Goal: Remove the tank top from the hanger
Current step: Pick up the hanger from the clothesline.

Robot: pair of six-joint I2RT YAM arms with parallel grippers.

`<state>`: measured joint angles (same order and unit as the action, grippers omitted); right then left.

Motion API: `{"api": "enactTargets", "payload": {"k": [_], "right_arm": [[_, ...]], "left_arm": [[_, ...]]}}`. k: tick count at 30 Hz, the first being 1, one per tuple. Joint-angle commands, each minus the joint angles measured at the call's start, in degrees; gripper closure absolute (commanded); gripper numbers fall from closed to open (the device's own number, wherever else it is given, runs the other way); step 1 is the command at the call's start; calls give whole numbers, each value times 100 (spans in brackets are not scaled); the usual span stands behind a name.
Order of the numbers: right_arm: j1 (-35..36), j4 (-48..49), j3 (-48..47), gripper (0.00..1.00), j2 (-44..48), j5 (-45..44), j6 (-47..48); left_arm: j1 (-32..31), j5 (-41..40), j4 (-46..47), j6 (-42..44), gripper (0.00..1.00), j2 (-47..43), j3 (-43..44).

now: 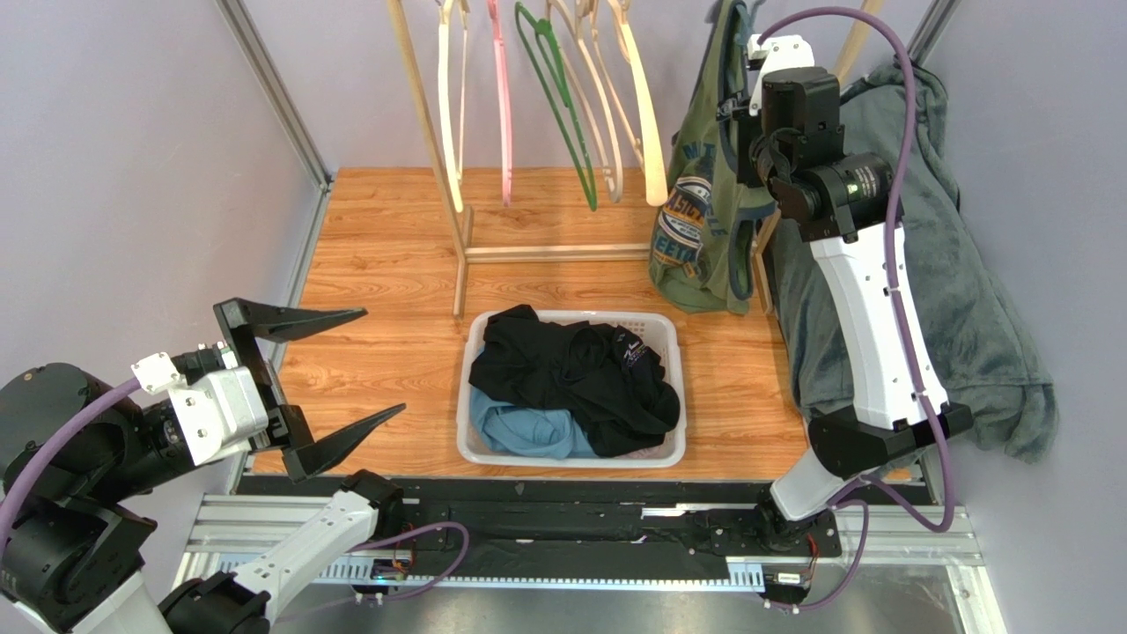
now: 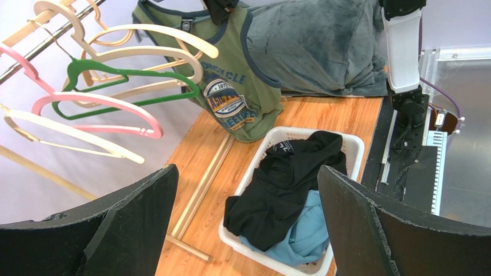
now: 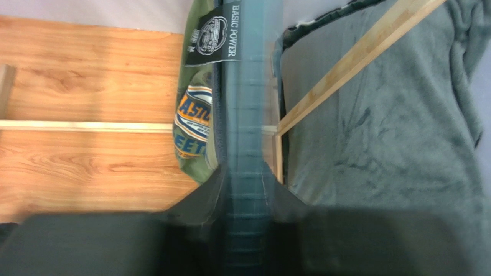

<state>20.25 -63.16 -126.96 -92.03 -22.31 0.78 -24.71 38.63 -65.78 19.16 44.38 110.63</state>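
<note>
The olive-green tank top (image 1: 701, 198) with a printed badge and dark blue trim hangs at the right end of the rack; it also shows in the left wrist view (image 2: 236, 86) and the right wrist view (image 3: 199, 115). Its blue hanger shows in the right wrist view. My right gripper (image 1: 745, 126) is up at the garment's neck. In its own view the gripper (image 3: 246, 190) has both fingers pressed on the blue ribbed arm of the tank top's hanger below the neck label. My left gripper (image 1: 351, 370) hangs wide open and holds nothing over the table's near left, its fingers (image 2: 132, 224) framing the basket.
A white basket (image 1: 470, 396) with black and light-blue clothes sits mid-table. Several bare hangers (image 1: 582, 106) hang on the wooden rack, whose base bar (image 1: 556, 251) lies on the table. A grey-green garment (image 1: 953, 291) drapes at the right, beside the right arm.
</note>
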Motion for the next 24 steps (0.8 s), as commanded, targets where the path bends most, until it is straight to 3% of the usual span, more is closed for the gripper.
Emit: {"api": "enactTargets", "payload": {"k": [1,9,13,19,24], "right_arm": [[-39,49,-382,100,-70,-143,-192],[-30,619,-313,100,61,-142,-95],[-30,1584,91,100,431,-178,61],[-65,2280,302,100,589,-90,63],[-65,3115,1330,100,1028,-81,2]], "left_arm": [[28,30,-5,-105,1,0,117],[27,-22,-14,-96,1,-26,108],[28,-40,-23,-70,1,-26,99],[28,-101,-32,-44,1,-61,99],[27,-137,-58,-17,1,-87,46]]}}
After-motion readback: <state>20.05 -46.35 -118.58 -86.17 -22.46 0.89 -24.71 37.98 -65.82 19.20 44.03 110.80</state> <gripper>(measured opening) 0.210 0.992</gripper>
